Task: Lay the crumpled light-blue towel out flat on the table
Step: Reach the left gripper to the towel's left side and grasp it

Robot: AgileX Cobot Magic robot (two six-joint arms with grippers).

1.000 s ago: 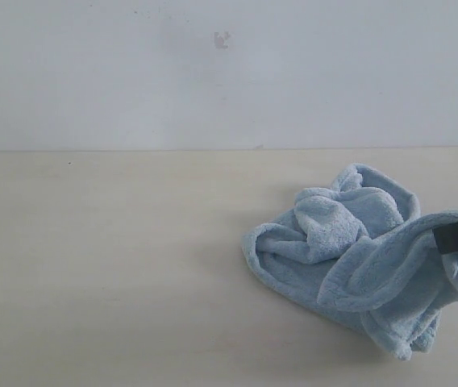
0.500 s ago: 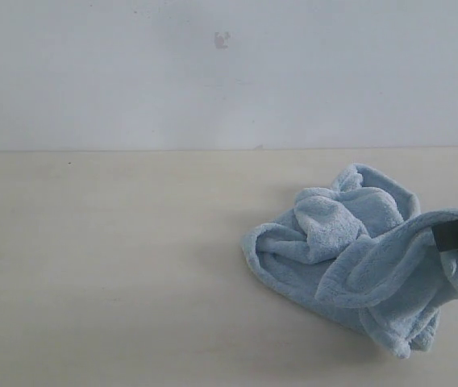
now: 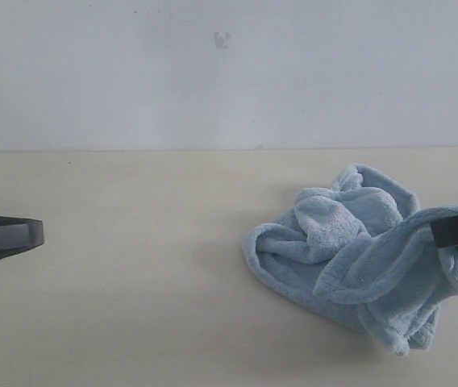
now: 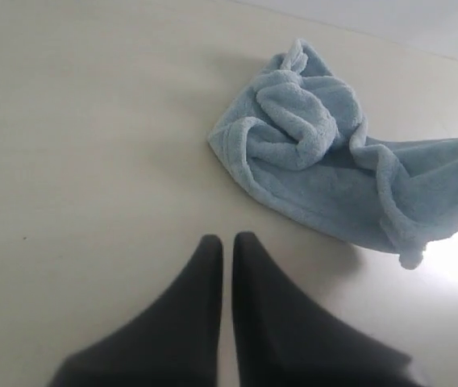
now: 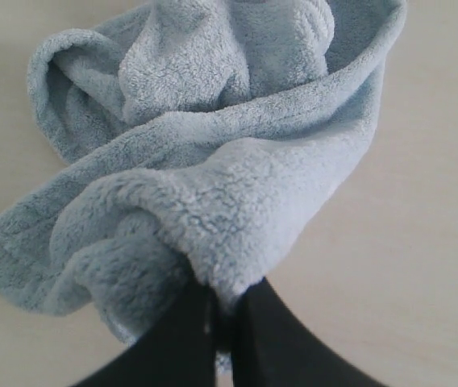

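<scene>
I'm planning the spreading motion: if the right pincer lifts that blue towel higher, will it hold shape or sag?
Likely floppy: the towel lies in soft bunched folds and droops around the right pincer. Its fluffy pile should grip rather than slip. The rest will probably drag across the table instead of lifting whole.

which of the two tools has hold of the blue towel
The right tool, pinched shut on a fold of the pale light-blue fluffy towel. The left tool is shut on nothing, over the beige wood-look table, apart from the towel.
</scene>
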